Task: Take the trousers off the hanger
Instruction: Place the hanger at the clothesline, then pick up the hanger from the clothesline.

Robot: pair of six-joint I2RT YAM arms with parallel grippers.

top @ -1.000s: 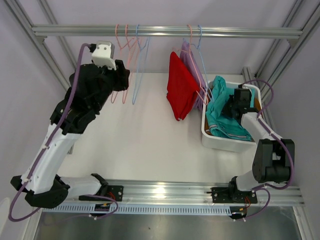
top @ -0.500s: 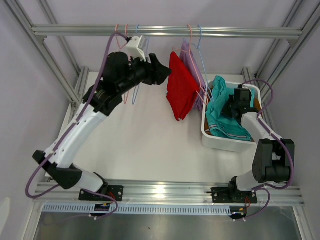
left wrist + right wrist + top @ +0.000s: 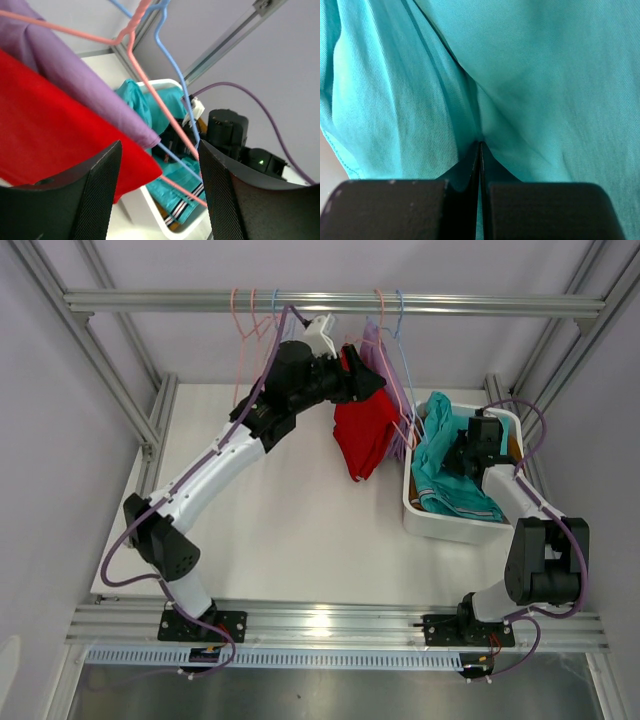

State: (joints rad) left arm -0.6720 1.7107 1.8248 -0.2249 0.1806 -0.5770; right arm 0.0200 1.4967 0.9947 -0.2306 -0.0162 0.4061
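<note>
Left end effector (image 3: 370, 382) swung right, now beside red trousers (image 3: 365, 435).

Three trousers are in view: one red pair (image 3: 365, 435), one lavender pair (image 3: 75, 85), one teal pair (image 3: 445, 455). Three pink hangers (image 3: 129, 37) and two blue hangers (image 3: 170, 62) make five on one rail (image 3: 480, 305). One white bin (image 3: 440, 527) sits on the bench (image 3: 280, 510). Two robot arms (image 3: 215, 470).

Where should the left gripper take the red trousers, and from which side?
Probably high on the red trousers, pinching the hanging cloth from its left face, where the open left gripper sits. That face hangs bare, while the lavender trousers lie close against the right side.
</note>
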